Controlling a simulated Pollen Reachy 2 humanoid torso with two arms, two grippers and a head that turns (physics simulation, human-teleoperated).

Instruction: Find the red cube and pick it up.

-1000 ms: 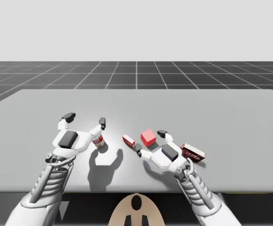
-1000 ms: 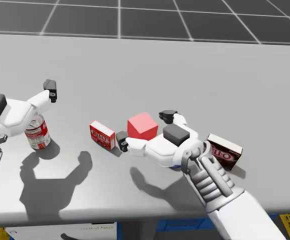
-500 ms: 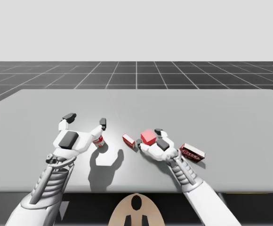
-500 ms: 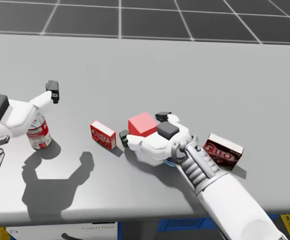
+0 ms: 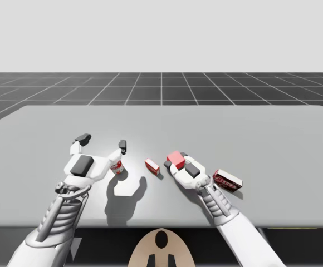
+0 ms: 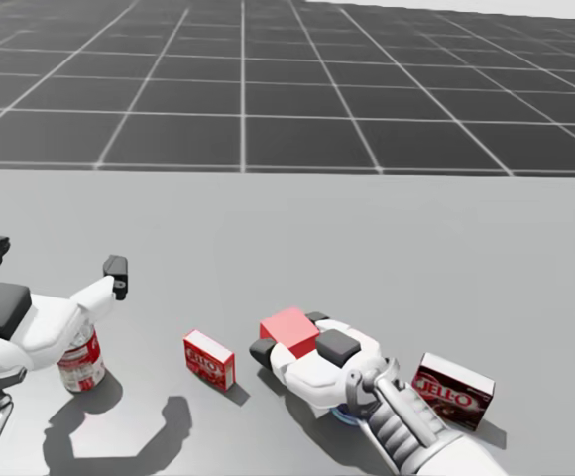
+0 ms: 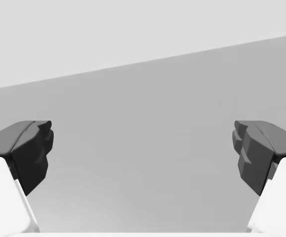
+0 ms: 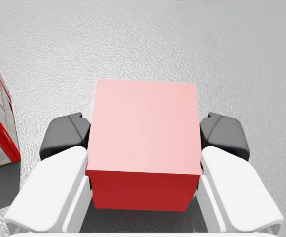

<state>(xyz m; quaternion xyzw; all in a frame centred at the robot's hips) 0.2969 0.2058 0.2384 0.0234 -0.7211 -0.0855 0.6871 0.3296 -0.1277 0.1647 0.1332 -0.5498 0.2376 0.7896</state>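
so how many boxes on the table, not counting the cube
2: a small red box left of the red cube, a dark red box further to its right.

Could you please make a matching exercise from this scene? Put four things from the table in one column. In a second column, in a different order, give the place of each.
Column one:
1. red cube
2. small red box
3. red and white can
4. dark red box

Column two:
A. beside the wrist of my right arm
B. between the can and the cube
C. held in the shut right end effector
D. close under the open left end effector

Right pairs: 1-C, 2-B, 3-D, 4-A.
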